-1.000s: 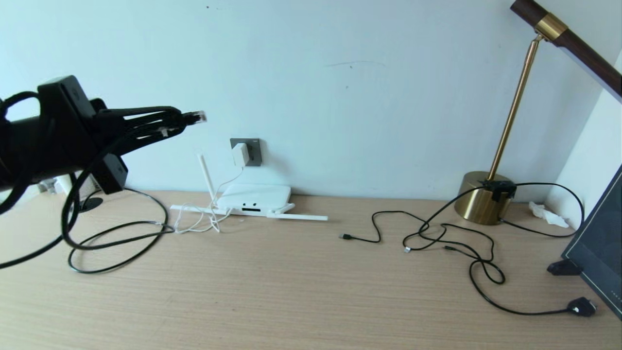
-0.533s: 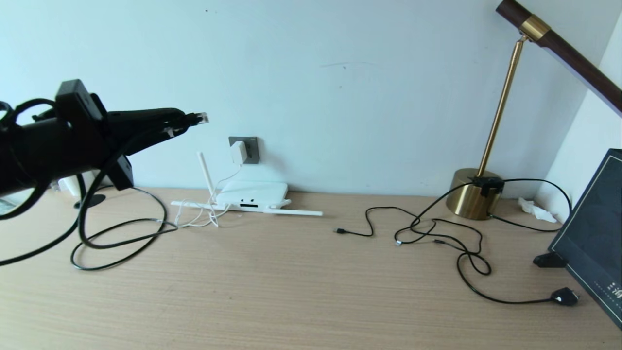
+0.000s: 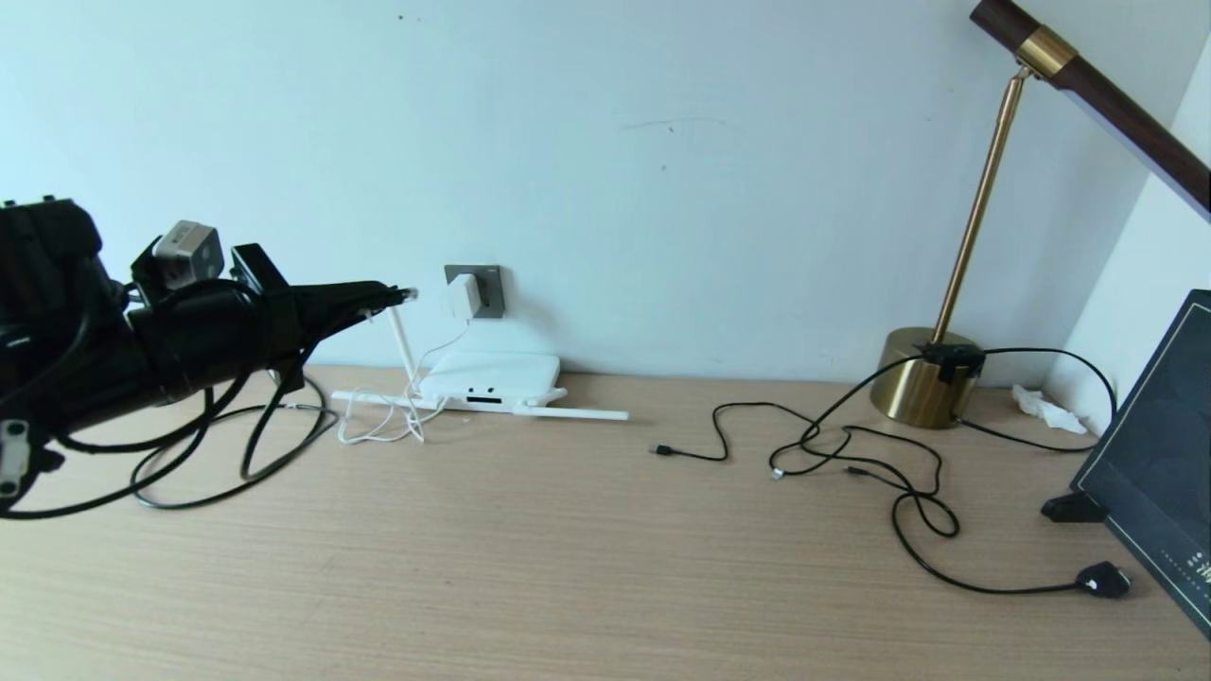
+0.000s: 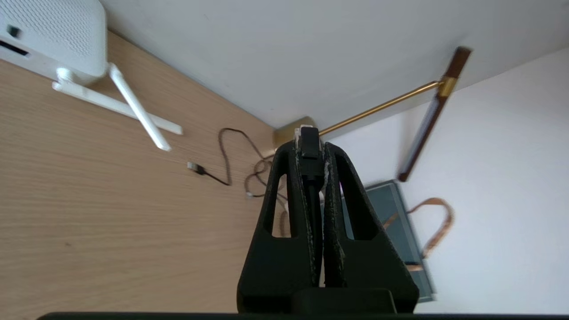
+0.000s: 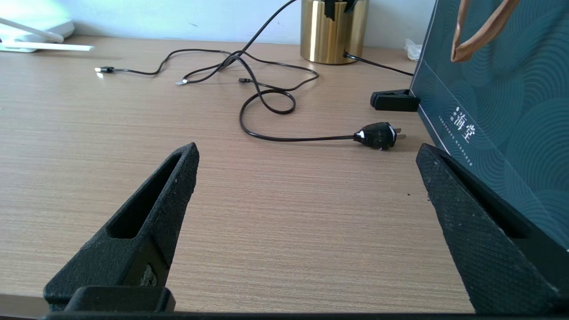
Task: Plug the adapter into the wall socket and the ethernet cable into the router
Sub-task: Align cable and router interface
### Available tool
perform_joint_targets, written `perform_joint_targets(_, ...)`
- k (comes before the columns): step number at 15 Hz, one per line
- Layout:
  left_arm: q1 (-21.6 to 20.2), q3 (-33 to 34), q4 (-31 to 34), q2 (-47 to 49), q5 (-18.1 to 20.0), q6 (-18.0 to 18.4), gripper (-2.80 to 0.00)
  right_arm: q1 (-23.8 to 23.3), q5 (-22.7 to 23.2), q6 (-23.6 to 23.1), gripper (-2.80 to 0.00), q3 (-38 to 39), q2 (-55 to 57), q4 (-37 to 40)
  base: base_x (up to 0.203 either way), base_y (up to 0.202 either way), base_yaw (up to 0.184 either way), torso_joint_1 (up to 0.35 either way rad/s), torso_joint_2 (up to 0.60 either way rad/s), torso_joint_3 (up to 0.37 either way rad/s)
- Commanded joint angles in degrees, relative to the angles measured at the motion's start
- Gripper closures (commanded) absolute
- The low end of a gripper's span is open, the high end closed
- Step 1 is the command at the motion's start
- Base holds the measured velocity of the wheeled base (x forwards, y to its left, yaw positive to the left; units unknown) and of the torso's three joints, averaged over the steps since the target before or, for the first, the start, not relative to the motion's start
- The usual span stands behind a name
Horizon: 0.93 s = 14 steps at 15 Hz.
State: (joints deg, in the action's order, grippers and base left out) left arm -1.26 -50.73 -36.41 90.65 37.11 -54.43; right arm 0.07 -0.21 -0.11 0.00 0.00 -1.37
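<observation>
My left gripper hangs above the desk at the left, shut on the ethernet cable. The clear connector tip sticks out past the fingertips, pointing right toward the wall socket. In the left wrist view the left gripper pinches the connector between its pads. The white adapter sits in the dark grey wall socket. Below it lies the white router, whose antennas also show in the left wrist view. My right gripper stands open and empty, low over the desk.
A brass lamp stands at the back right with thin black cables sprawled before it. A black plug lies near a dark gift bag. The held cable's slack loops on the desk at the left.
The left gripper has dropped with the cable and its wrist has rolled; the connector tip now sits level with the adapter. The view shifted slightly early on. The right gripper is unmoved.
</observation>
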Motion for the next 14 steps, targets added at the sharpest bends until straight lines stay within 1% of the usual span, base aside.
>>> perform_joint_targets(1,0.01,0.9,-0.22,0.51,-2.43,6.64,0.0,0.01,0.03,-0.06,-2.8,0.7,0.0,-0.04,0.0,0.0,0.0,0.0,0.0,0.0)
perform_joint_targets(2,0.22,1.51,-0.23,0.65,-4.89,11.51,0.0,0.01,0.03,0.02,-2.8,0.7,0.0,-0.04,0.0,0.0,0.0,0.0,0.0,0.0)
perform_joint_targets(4,1.46,3.36,-0.29,0.88,-10.4,20.07,0.0,0.01,0.03,-0.05,-2.8,0.7,0.0,-0.04,0.0,0.0,0.0,0.0,0.0,0.0)
perform_joint_targets(5,2.52,4.09,-0.41,1.38,-13.52,22.9,0.0,0.01,0.12,-0.15,-2.8,0.7,0.0,-0.04,0.0,0.0,0.0,0.0,0.0,0.0)
perform_joint_targets(7,4.54,4.42,-1.18,4.98,-20.0,27.2,0.0,0.01,0.12,-0.32,-2.8,0.7,0.0,-0.04,0.0,0.0,0.0,0.0,0.0,0.0)
perform_joint_targets(8,5.4,4.56,-2.46,7.13,-22.64,29.23,0.0,0.01,0.16,-0.11,-2.8,0.7,0.0,-0.04,0.0,0.0,0.0,0.0,0.0,0.0)
perform_joint_targets(9,6.12,4.79,-4.97,9.65,-23.94,30.27,0.0,0.01,0.03,0.01,-2.8,0.7,0.0,-0.04,0.0,0.0,0.0,0.0,0.0,0.0)
perform_joint_targets(11,6.65,5.26,-10.86,15.37,-25.34,31.26,0.0,0.01,-0.06,0.11,-2.8,0.7,0.0,-0.04,0.0,0.0,0.0,0.0,0.0,0.0)
perform_joint_targets(14,6.85,4.97,-18.18,23.3,-26.13,31.85,0.0,0.01,-0.08,0.15,-2.8,0.68,0.0,-0.04,0.0,0.0,0.0,0.0,0.0,0.0)
